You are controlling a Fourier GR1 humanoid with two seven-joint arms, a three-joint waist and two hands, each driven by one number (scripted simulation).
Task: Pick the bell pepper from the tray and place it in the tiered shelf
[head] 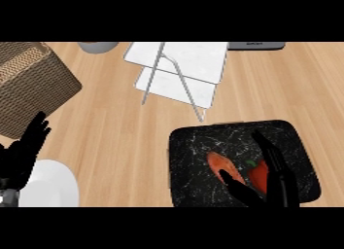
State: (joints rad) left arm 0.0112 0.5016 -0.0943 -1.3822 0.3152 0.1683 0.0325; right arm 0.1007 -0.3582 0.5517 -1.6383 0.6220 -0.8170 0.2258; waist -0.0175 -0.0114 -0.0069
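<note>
A red-orange bell pepper with a green stem lies on the black speckled tray at the lower right. My right hand is over the tray, its thumb and fingers set on either side of the pepper, partly hiding it; the fingers look fairly straight and have not closed round it. The white tiered shelf with thin metal legs stands at the top centre, its nearest leg right by the tray's back edge. Near the left edge my left hand rests open, fingers up.
A brown woven basket fills the upper left. A white rounded object sits at the lower left beside the left hand. A grey bowl-like item and a dark grey object lie along the far edge. Bare wooden counter shows around tray and shelf.
</note>
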